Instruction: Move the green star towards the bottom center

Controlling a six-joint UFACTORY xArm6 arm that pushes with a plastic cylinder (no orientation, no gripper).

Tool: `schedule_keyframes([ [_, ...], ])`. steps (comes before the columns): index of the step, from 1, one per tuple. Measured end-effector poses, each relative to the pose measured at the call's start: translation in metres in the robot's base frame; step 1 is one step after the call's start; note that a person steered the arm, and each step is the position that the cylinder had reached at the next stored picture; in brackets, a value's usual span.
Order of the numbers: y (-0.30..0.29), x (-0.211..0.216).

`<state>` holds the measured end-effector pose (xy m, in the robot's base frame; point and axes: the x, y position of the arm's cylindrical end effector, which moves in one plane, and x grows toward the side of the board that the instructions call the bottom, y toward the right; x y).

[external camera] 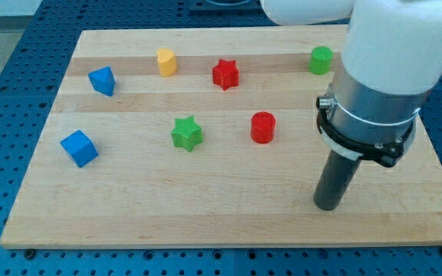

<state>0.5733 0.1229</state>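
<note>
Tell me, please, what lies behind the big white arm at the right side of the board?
Beside the arm, on its left, a green cylinder shows fully. The wooden board continues behind the arm, but that part is covered. My tip rests on bare board, right of the green star.

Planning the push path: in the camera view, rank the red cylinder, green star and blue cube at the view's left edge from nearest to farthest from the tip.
From my tip:
1. Red cylinder, up-left of it.
2. Green star, further left, mid-board.
3. Blue cube, near the board's left edge.
</note>
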Motion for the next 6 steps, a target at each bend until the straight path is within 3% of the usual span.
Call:
schedule_keyframes([
  [4,0.004,-0.01],
  [6,-0.098,-0.024],
])
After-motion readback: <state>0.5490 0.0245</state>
